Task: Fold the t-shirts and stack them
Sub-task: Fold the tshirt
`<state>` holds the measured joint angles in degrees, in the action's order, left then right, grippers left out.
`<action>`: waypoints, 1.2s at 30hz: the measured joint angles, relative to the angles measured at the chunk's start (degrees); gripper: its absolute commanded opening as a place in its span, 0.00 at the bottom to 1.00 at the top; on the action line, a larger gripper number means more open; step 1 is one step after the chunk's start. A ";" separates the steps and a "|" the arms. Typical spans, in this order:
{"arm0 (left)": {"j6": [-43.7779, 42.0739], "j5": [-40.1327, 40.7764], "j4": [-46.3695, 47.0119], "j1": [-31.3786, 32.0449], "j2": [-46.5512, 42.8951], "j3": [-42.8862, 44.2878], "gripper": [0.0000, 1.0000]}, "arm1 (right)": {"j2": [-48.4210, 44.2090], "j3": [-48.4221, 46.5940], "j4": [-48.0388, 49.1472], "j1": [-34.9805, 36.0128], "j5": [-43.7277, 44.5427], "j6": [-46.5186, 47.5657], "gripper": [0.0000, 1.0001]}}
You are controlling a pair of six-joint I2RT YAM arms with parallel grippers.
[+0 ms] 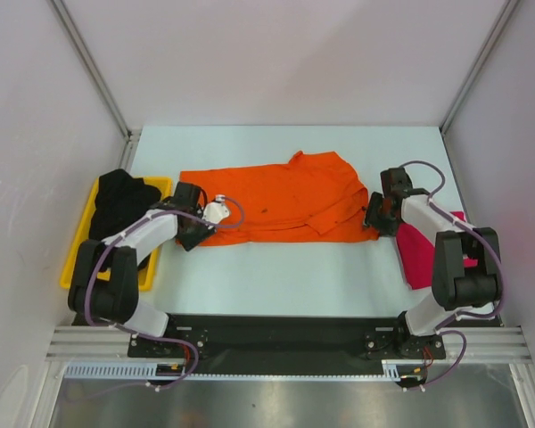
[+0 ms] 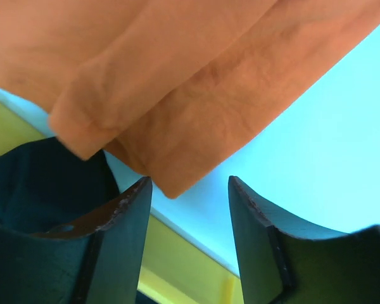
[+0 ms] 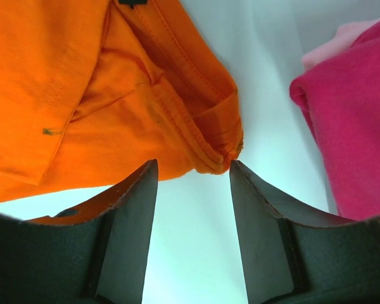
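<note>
Right hand (image 3: pixel 192 164) agape, empty, at orange t-shirt (image 3: pixel 63 76)

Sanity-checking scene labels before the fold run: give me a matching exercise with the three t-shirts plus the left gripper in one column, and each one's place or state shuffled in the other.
Column 1
1. orange t-shirt
2. magenta t-shirt
3. black t-shirt
4. left gripper

Column 2
A. lying in the yellow tray
B. open, at the orange t-shirt's left end
C. on the table, beside the right arm
D. spread across the table's middle

Pairs: 1-D, 2-C, 3-A, 4-B
</note>
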<state>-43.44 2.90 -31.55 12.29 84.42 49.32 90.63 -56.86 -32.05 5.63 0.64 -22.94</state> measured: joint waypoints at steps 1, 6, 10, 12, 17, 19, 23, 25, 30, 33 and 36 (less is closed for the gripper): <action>-0.76 0.72 0.57 -0.02 0.98 -0.55 0.59 | 0.15 0.35 0.37 0.00 0.00 -0.28 0.54; -3.28 4.76 6.10 -0.04 5.11 -1.84 0.59 | 2.75 0.66 2.69 -0.09 -1.11 -1.22 0.30; -4.20 7.17 10.67 0.07 5.64 -2.84 0.40 | 4.22 1.29 3.45 -0.96 -1.73 -1.99 0.05; -4.59 7.54 12.20 0.09 6.23 -3.37 0.19 | 4.17 1.60 3.23 -1.66 -1.86 -2.25 0.00; -4.39 5.81 12.07 0.17 5.53 -4.57 0.00 | 1.57 2.14 0.87 -2.45 -1.90 -2.51 0.00; -3.91 4.33 9.88 0.17 4.20 -4.83 0.00 | -1.38 2.91 -1.29 -2.54 -1.51 -2.67 0.00; -3.02 1.18 2.75 0.17 -0.92 -5.44 0.00 | -8.59 4.61 -6.36 -2.82 -0.63 -3.78 0.00; -3.04 -0.04 -0.85 0.17 -3.52 -5.46 0.00 | -12.17 6.05 -8.48 -3.17 -0.44 -4.57 0.00; -3.89 -4.98 -9.97 0.17 -8.48 -5.95 0.47 | -18.84 12.17 -11.39 -3.78 -1.01 -8.81 0.32; -5.03 -6.54 -15.26 0.17 -8.72 -6.05 0.66 | -21.64 15.41 -13.70 -4.20 -1.07 -11.28 0.52; -6.12 -6.73 -19.76 -0.15 -8.79 -5.62 0.69 | -25.35 15.54 -15.17 -4.35 -0.55 -12.11 0.53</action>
<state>-49.56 -3.84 -51.31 12.14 75.64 43.70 65.28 -41.32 -47.22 1.28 0.10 -35.05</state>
